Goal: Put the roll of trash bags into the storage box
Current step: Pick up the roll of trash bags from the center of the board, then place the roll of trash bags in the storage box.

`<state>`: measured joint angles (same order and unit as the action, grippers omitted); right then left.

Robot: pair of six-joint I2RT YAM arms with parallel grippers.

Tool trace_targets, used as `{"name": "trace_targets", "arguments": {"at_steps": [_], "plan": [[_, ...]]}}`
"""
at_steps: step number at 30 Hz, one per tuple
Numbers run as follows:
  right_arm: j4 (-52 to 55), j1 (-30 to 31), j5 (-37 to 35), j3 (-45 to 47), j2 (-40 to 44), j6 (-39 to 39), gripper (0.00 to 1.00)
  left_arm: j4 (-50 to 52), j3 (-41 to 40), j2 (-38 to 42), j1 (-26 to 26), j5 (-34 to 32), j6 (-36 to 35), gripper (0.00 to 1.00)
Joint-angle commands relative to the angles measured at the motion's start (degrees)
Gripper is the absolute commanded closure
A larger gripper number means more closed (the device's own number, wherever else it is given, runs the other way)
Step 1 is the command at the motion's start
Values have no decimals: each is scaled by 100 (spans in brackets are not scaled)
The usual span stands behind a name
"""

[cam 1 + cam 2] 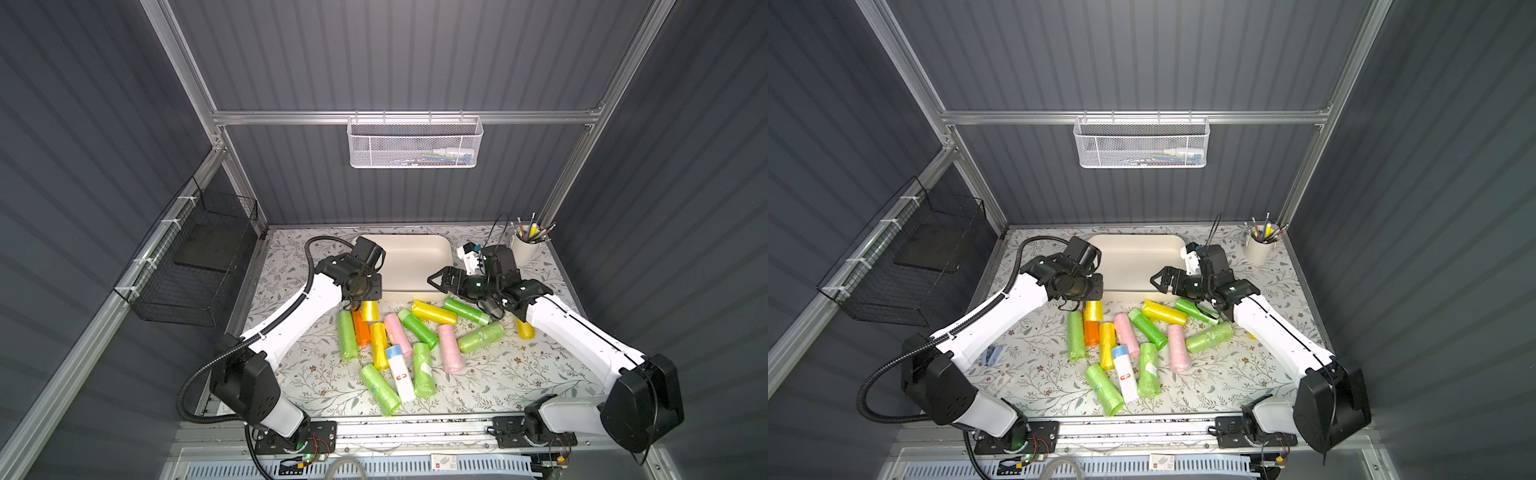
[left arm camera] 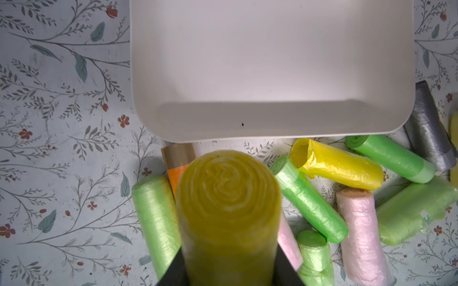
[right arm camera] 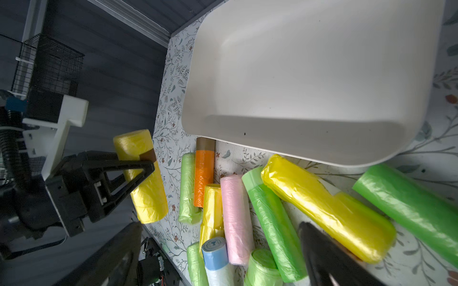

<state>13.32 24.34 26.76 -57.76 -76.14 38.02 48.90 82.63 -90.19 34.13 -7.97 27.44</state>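
Rolls (image 1: 419, 330), loose: green, yellow, pink, orange, one white-and-blue; heaped on floral table (image 1: 519, 374), front to middle.
Yellow roll (image 2: 228, 210): lifted off the table, clamped between the jaws of left gripper (image 3: 146, 168), above the heap's left end, just short of the box's near wall and outside it.
Box (image 1: 415, 257): cream, shallow, just behind the heap.
Right gripper (image 1: 433, 280): jaws wide apart, holding nothing, at the box's near right corner.
Pen cup (image 1: 525, 249): far right corner.
Black basket (image 1: 199, 266): left wall.
Mesh basket (image 1: 415, 143): back wall, hung on rail.
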Motion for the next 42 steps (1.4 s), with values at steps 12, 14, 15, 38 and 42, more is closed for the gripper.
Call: {"name": "trace_targets", "arguments": {"at_steps": [12,14,15,38,42], "plan": [[-191,-18,71,-349,-166,135,1,-332,1682,-1418,-243,28,-730,78],[-166,-38,44,-355,-146,127,1,-282,1954,-1630,-296,-3,-789,78],[-146,-47,39,-358,-129,111,1,-243,2113,-1747,-318,-30,-824,78],[52,-260,39,-202,213,65,1,340,3953,-3556,-631,-1038,-1428,80],[93,-272,22,-158,269,73,1,380,3876,-3667,-670,-1267,-1543,79]]}}
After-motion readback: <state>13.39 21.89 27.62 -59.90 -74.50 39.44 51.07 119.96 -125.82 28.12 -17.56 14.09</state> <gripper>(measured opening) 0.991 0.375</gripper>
